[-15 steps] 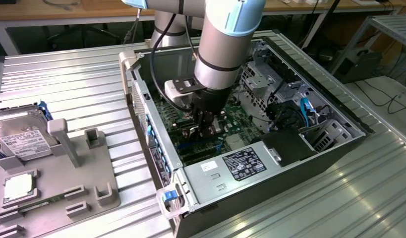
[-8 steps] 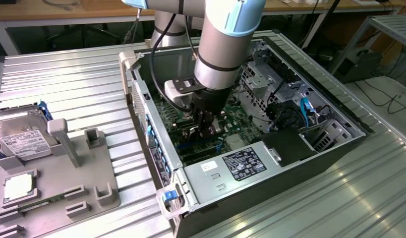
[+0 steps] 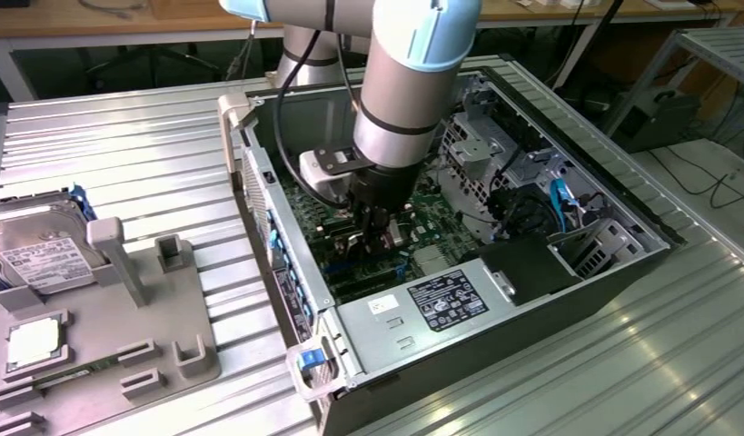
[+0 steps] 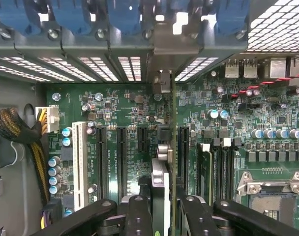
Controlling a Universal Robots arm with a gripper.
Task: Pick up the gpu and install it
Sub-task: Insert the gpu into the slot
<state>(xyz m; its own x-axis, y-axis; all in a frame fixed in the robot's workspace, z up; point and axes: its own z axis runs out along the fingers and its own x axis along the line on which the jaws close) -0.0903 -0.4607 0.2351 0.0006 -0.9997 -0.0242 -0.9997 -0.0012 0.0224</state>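
The gpu (image 4: pixel 172 147) appears edge-on in the wrist view, a thin card standing upright over the green motherboard (image 4: pixel 125 113) among the black expansion slots. Its silver end bracket (image 4: pixel 162 81) meets the case's rear slot openings. My gripper (image 4: pixel 168 209) is shut on the gpu, one black finger (image 4: pixel 139 216) on each side of the card. In the exterior view the gripper (image 3: pixel 374 241) reaches down into the open computer case (image 3: pixel 256 173), with the gpu (image 3: pixel 393 238) low between its fingers, close to the board. I cannot tell whether the card sits in its slot.
A grey fixture tray (image 3: pixel 165 309) at the exterior view's left holds a silver hard drive (image 3: pixel 38 250), a processor (image 3: pixel 33 341) and a green RAM stick (image 3: pixel 56 374). Inside the case are the power supply (image 3: pixel 451 304), drive cage (image 3: pixel 602 245), a white slot (image 4: pixel 80 162) and a cable bundle (image 4: pixel 21 132).
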